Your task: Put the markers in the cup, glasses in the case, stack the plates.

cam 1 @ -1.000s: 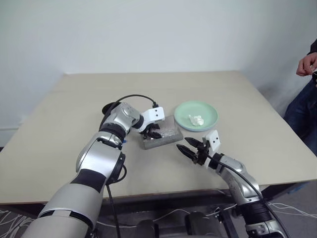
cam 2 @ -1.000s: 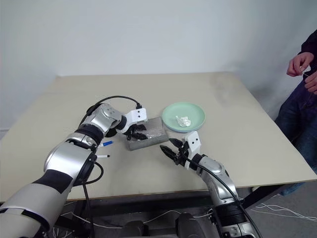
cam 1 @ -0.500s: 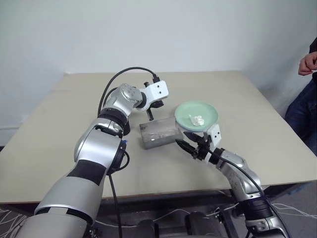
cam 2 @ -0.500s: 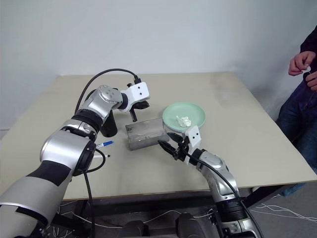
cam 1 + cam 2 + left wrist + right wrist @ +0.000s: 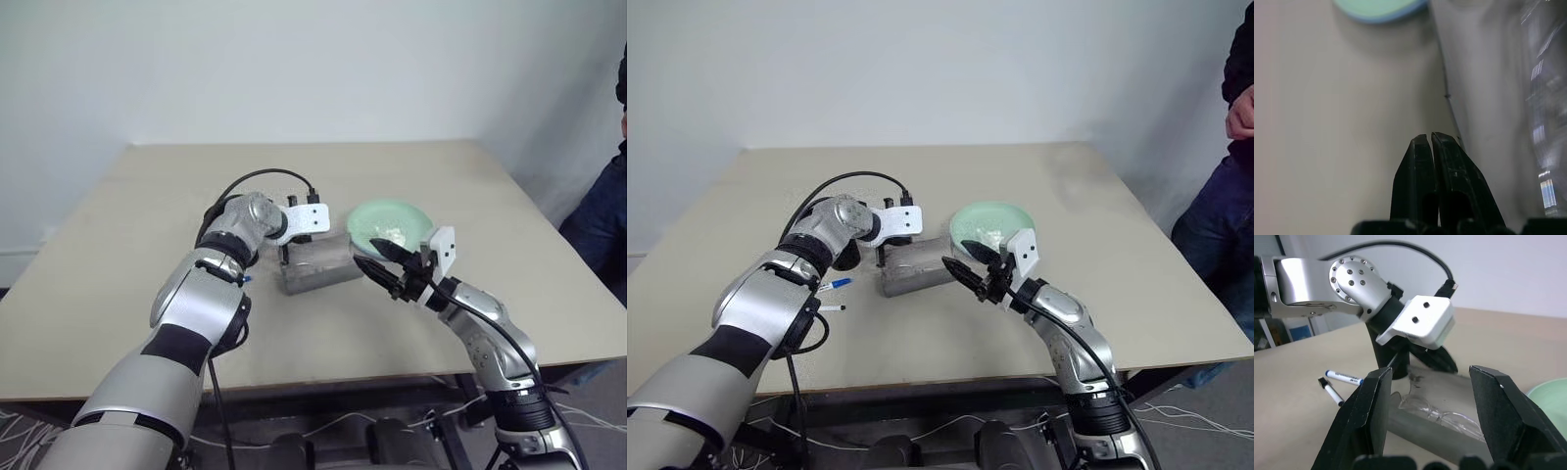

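L gripper fingers together, empty, at case mid-frame. R gripper fingers apart, empty. Glasses in open case; markers left of it.

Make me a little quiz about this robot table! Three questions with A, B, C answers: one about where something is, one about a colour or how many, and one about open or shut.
1. Where are the glasses?
A. inside the grey case
B. inside the black cup
C. on the green plate

2. How many markers lie on the table?
A. none
B. two
C. five

3. How do the left gripper's jaws stand?
A. wide open
B. shut, with nothing between them
C. shut on a marker

Answers:
1. A, since the right wrist view shows the clear lenses resting inside the open case.
2. B, since one blue-capped and one dark-capped marker lie side by side near the left arm.
3. B, since the left wrist view shows the two black fingers pressed together with only bare table past them.
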Robot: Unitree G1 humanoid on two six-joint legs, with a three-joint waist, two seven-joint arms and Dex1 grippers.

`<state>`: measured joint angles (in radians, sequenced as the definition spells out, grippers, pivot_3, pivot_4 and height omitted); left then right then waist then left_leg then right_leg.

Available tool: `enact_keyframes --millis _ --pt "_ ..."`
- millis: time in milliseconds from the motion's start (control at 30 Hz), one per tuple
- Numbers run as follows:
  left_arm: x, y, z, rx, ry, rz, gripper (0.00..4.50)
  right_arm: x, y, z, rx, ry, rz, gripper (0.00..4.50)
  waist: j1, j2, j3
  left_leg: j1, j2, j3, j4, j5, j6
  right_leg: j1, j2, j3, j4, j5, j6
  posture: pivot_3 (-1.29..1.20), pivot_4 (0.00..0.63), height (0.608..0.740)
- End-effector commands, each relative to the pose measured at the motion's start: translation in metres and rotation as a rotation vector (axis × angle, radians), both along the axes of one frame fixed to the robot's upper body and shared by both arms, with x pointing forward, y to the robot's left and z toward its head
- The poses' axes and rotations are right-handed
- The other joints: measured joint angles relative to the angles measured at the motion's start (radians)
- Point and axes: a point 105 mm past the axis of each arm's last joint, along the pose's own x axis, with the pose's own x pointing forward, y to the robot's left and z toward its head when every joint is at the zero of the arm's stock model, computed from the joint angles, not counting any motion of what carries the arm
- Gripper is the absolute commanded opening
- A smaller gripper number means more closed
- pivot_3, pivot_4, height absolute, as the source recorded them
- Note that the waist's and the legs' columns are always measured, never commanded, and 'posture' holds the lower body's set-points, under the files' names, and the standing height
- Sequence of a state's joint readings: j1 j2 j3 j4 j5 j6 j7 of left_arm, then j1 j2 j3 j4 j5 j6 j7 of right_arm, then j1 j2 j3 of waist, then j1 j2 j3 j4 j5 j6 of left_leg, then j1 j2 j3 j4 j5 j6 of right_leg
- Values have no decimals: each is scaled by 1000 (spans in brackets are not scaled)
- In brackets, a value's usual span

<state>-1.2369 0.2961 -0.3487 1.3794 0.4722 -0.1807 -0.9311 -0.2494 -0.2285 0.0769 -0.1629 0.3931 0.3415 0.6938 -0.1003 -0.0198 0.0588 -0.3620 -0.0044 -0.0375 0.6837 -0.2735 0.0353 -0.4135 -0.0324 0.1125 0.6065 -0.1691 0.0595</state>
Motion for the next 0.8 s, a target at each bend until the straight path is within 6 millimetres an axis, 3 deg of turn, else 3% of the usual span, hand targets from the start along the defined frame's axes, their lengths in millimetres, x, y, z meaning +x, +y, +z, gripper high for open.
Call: enact_keyframes --millis 33,200,633,800 --pt "-4 -11 22 -119 63 -51 40 0 -4 13 20 -44 -10 2736 0 0 0 0 0 0 0 0 0 0 0 0 0 0 0 0 0 737" --pt "-16 -5 22 -149 165 -107 40 1 -1 11 18 -38 5 2736 -1 0 0 0 0 0 0 0 0 0 0 0 0 0 0 0 0 737" --pt "-41 21 -12 -70 296 -175 40 6 6 12 -3 -42 49 2736 0 0 0 1 1 0 0 0 0 1 0 0 1 0 0 0 0 737" --pt "-37 16 7 -185 258 -180 40 10 7 3 -70 -29 45 2736 -1 0 0 2 1 0 0 0 0 1 0 0 1 0 0 0 0 737"
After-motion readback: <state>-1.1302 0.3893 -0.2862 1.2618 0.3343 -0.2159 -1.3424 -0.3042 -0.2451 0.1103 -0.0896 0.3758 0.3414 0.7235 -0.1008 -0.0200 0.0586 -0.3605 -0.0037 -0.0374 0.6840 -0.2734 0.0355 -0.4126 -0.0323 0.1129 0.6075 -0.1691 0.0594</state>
